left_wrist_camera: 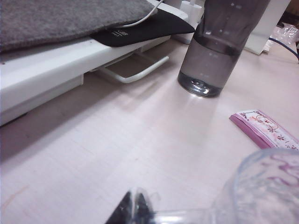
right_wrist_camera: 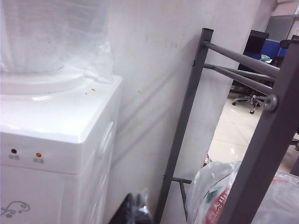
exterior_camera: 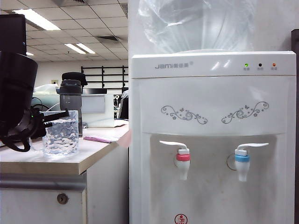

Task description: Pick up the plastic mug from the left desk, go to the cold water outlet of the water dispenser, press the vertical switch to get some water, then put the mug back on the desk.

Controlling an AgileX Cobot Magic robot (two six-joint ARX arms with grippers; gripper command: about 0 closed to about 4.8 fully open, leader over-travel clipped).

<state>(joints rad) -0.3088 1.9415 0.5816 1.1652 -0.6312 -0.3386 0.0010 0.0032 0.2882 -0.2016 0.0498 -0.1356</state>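
The left pincer [exterior_camera: 46,123] is shut beside the thin handle of the plastic mug [exterior_camera: 61,132], which stands on the cream tabletop of the left desk [exterior_camera: 88,158] — the black arm reaching in from the exterior view's left edge. Just behind the mug rises a smoky-grey bottle [exterior_camera: 71,100] with a black cap; a pink packet [exterior_camera: 97,139] lies flat nearby. To the right stands the water dispenser [exterior_camera: 212,140], its cold water outlet [exterior_camera: 242,163] with the blue collar and the vertical switch [exterior_camera: 252,146] well apart from the mug. The right pincer [right_wrist_camera: 135,210] hangs beside the dispenser's top near a grey metal rack [right_wrist_camera: 233,112] — jaws together, holding nothing visible.
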